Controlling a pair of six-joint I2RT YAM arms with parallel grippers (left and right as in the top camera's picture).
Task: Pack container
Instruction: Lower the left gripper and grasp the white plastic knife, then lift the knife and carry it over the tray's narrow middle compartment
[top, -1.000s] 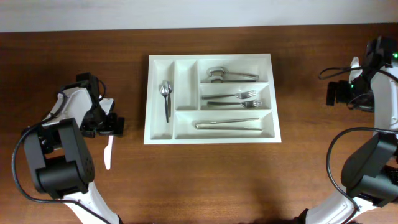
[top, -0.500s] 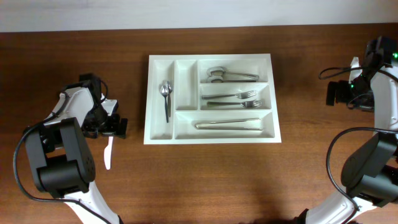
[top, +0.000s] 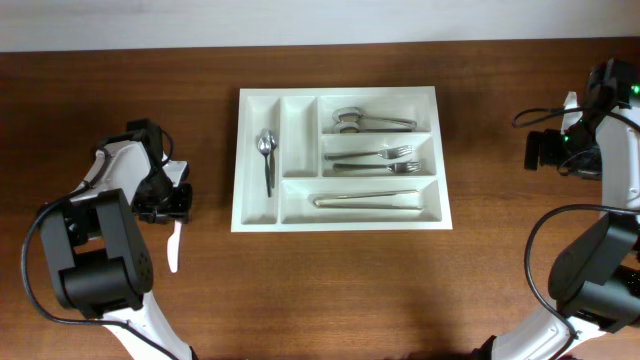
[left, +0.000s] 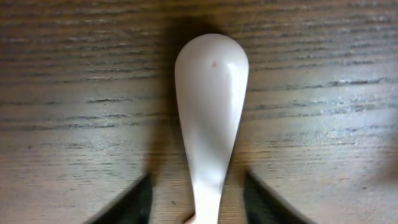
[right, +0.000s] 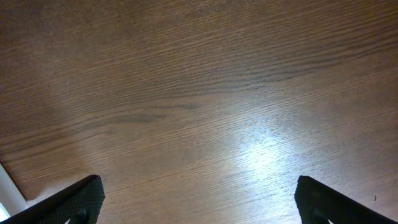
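At mid-table the container (top: 340, 226) lies flat, its long axis running left to right and its two narrow compartments toward the left arm. The left gripper (top: 172, 208) straddles a white spoon (left: 211, 93) by its handle, jaws parted. The right gripper (right: 199, 199) hangs spread wide over the table (right: 205, 93).

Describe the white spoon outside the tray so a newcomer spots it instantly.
Find the white cutlery tray mid-table, then go left to the left end effector. The spoon lies flat on the wood beneath it. It is the only white utensil and the only one outside the tray; the others are metal.
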